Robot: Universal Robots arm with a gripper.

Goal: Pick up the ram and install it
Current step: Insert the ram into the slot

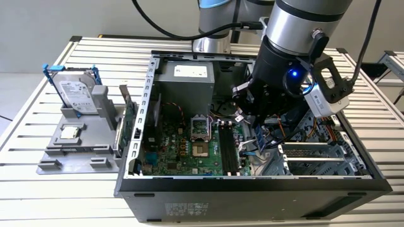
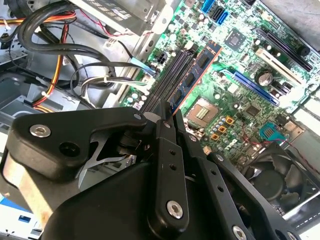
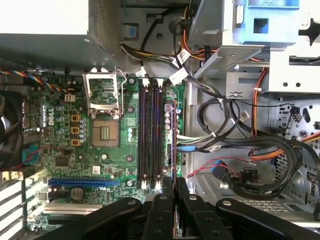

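pincer (image 3: 174, 200) pinching the ram (image 3: 173, 145) over the motherboard (image 3: 100, 150)
ram hangs at 3 o'clock of the empty slots (image 3: 150, 135); judged risk: it lands beside a slot and jams.

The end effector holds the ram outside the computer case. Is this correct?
Not quite. The end effector holds the ram inside the computer case, beside the memory slots, as the first wrist view and the exterior view show.

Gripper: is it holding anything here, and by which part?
Yes: the gripper holds the ram by its top edge, its length running beside the memory slots.
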